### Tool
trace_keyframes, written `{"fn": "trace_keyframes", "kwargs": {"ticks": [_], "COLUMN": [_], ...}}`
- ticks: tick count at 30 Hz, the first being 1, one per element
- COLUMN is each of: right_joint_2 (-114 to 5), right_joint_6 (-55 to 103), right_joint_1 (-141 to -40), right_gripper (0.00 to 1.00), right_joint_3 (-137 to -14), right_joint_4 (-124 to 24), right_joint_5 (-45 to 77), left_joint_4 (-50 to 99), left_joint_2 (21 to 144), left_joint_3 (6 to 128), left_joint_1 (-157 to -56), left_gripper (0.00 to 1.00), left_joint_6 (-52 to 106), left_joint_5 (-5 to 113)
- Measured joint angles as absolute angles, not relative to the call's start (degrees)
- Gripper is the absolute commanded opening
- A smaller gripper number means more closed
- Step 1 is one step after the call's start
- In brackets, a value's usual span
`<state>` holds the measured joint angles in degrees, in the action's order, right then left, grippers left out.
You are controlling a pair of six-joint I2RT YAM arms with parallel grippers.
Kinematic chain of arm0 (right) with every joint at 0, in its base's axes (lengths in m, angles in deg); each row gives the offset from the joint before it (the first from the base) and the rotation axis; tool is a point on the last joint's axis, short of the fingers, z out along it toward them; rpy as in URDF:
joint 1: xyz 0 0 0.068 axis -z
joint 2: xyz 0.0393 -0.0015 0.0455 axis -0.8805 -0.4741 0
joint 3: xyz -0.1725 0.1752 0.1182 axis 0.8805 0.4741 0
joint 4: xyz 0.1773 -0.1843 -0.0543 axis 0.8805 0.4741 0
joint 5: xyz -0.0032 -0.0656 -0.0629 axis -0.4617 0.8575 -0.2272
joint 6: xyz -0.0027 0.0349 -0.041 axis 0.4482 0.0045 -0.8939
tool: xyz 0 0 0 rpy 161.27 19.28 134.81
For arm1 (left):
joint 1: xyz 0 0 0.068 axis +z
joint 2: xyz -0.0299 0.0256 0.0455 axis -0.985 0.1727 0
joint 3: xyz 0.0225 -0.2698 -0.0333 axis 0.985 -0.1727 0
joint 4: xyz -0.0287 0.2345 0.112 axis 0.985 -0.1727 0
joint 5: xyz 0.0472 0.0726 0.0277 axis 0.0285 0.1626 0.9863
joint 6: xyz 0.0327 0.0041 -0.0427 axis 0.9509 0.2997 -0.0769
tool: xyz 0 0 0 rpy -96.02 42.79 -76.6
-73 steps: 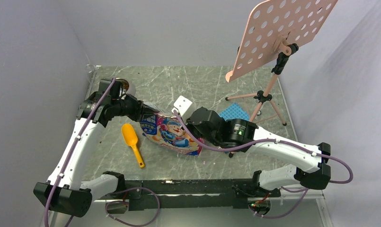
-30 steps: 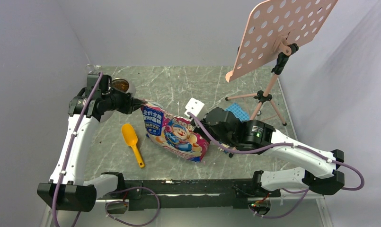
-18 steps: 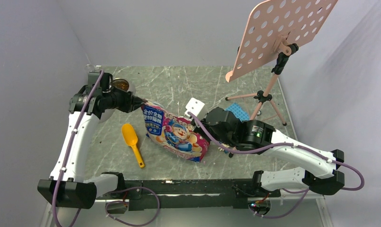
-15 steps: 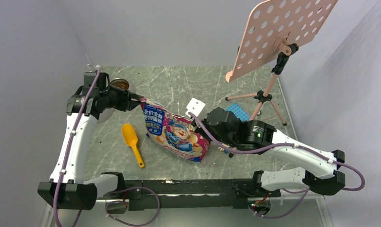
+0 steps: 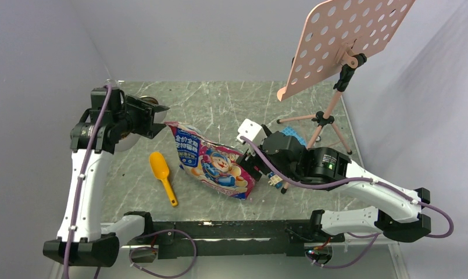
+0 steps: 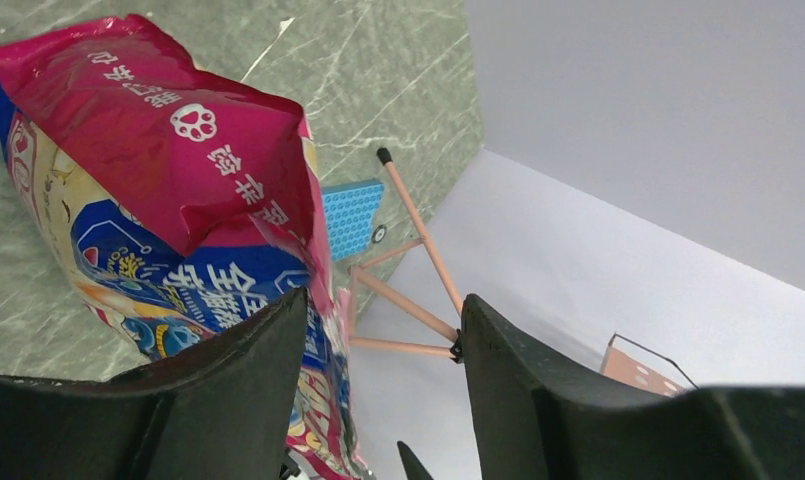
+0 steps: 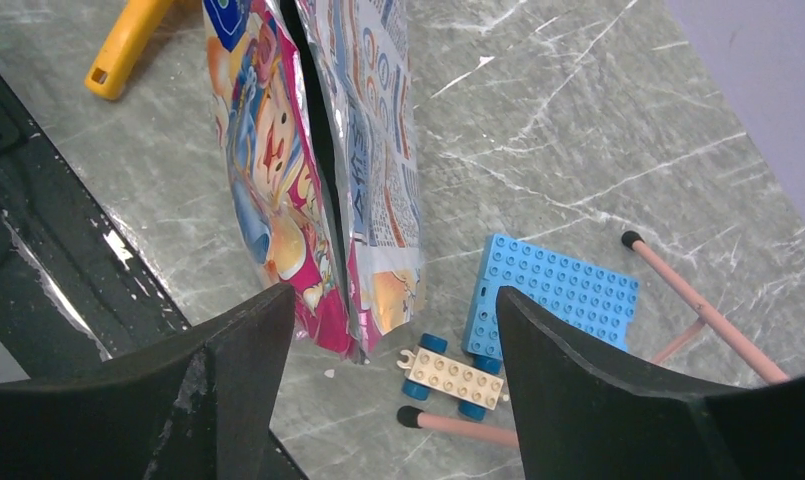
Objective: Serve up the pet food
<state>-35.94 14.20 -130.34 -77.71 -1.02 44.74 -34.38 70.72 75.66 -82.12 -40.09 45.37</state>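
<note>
The pink cartoon-printed pouch [image 5: 211,163] stands upright on the marble table between both arms, its top edge folded toward the left. No pet food shows; any kibble is hidden. My left gripper [image 5: 159,118] hangs open just left of the pouch's top corner, apart from it. In the left wrist view the pouch [image 6: 178,170] stands beyond the open gripper [image 6: 383,330]. My right gripper [image 5: 250,161] stands open beside the pouch's right edge. The right wrist view shows the pouch's lower corner [image 7: 318,150] ahead of the open gripper [image 7: 396,312], nothing pinched.
An orange-yellow scoop [image 5: 163,174] lies left of the pouch. A steel bowl [image 5: 154,102] peeks out behind the left gripper. A blue studded plate [image 7: 558,295] and a cream wheeled brick [image 7: 448,375] lie by the tripod legs [image 5: 321,119] of the pink perforated stand [image 5: 350,40].
Both grippers opened and let go of the pouch. The left arm drew back to the left and the right arm backed off to the right. The pouch stays on the table.
</note>
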Motion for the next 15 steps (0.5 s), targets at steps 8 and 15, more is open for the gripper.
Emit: {"fn": "trace_keyframes", "kwargs": {"ticks": [8,15], "right_joint_2": [-36.2,-44.2], "right_joint_6": [14.2,14.1], "right_joint_1": [-130.3,-130.3], "right_gripper": [0.82,0.78], "right_joint_3": [-79.4,-84.2], "right_joint_4": [-1.0,-3.7], "right_joint_5": [43.9,45.0], "left_joint_4": [-36.6,-33.0], "left_joint_2": [63.8,61.6], "left_joint_3": [76.6,66.9], "left_joint_1": [-83.3,-98.5], "left_gripper": [0.61,0.62], "left_joint_6": [-39.0,-41.8], "left_joint_5": [47.2,48.3]}}
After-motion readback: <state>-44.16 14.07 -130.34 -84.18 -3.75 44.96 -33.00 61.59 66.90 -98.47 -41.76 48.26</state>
